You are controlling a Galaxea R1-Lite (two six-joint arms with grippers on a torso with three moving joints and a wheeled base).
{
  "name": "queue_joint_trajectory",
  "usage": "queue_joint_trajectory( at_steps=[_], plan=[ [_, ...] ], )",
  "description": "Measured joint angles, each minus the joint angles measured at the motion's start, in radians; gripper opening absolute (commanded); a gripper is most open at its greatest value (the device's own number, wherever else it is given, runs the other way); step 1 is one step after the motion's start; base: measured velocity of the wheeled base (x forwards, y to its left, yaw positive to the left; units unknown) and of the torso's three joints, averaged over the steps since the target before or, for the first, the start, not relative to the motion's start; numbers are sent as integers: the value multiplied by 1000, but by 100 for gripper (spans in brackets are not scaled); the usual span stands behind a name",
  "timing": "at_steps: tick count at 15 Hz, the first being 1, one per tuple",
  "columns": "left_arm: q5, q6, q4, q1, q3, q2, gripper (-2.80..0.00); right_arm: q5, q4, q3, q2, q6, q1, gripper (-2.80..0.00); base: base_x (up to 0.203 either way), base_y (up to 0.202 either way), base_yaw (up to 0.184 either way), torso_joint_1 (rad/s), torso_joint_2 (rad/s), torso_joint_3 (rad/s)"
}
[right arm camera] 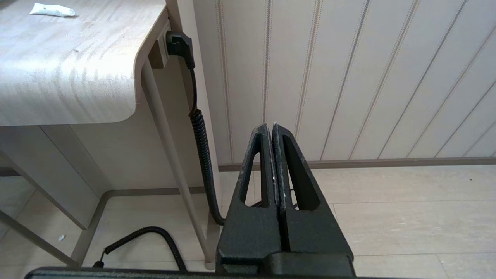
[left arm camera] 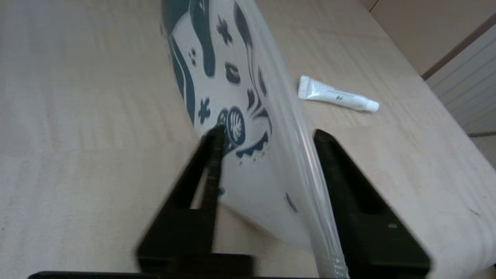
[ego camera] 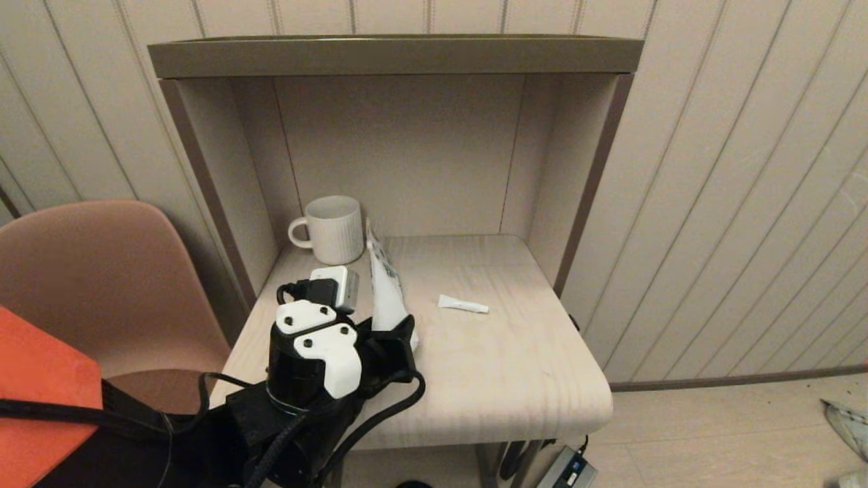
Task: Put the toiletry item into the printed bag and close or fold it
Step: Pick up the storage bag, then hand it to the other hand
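Note:
The printed bag (ego camera: 385,285) is white with dark teal leaf prints and stands up on its long edge, tilted, reaching from my left gripper back toward the mug. My left gripper (ego camera: 393,330) is low over the front left of the table, and its two black fingers are on either side of the printed bag (left arm camera: 232,174). The toiletry item (ego camera: 463,305), a tiny white tube, lies flat on the table to the right of the bag, clear of the fingers; it also shows as the toiletry item (left arm camera: 335,95) in the left wrist view. My right gripper (right arm camera: 270,126) hangs shut and empty beside the table, over the floor.
A white ribbed mug (ego camera: 333,229) stands at the back left of the wooden table (ego camera: 508,366). My left wrist camera shows just in front of it. Side walls and a top shelf (ego camera: 393,54) enclose the table. A pink chair (ego camera: 102,285) stands left. A coiled cable (right arm camera: 199,131) hangs by the table leg.

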Motion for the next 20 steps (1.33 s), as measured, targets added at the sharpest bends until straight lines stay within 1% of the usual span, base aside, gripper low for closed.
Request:
queue_joint_trajectory(
  at_steps=[5,7,8,10,12,13,14,15,16,17,19,20],
  plan=[
    [0,7,-13,0,13,-5,-280,0,0,0,0,0,0,-280,0,0,0,0,0,0],
    [0,34,-11,-2,24,-24,-280,0,0,0,0,-1,0,-280,0,0,0,0,0,0],
    [-2,63,-11,-5,33,-47,-280,0,0,0,0,-1,0,-280,0,0,0,0,0,0],
    [-15,144,2,-20,57,-127,-280,0,0,0,0,-1,0,-280,0,0,0,0,0,0],
    [-53,256,59,-39,76,-252,-280,0,0,0,0,-1,0,-280,0,0,0,0,0,0],
    [-78,311,116,-48,78,-327,-280,0,0,0,0,-1,0,-280,0,0,0,0,0,0],
    [-111,364,207,-57,68,-410,-280,0,0,0,0,-1,0,-280,0,0,0,0,0,0],
    [-154,400,319,-62,44,-489,-280,0,0,0,0,-1,0,-280,0,0,0,0,0,0],
    [-213,426,460,-66,10,-569,-280,0,0,0,0,0,0,-280,0,0,0,0,0,0],
    [-289,445,609,-69,-31,-641,-280,0,0,0,0,-1,0,-280,0,0,0,0,0,0],
    [-467,469,865,-72,-83,-739,-280,0,0,0,0,-1,0,-280,0,0,0,0,0,0],
    [-537,474,950,-74,-87,-763,-280,0,0,0,0,-1,0,-280,0,0,0,0,0,0]
  ],
)
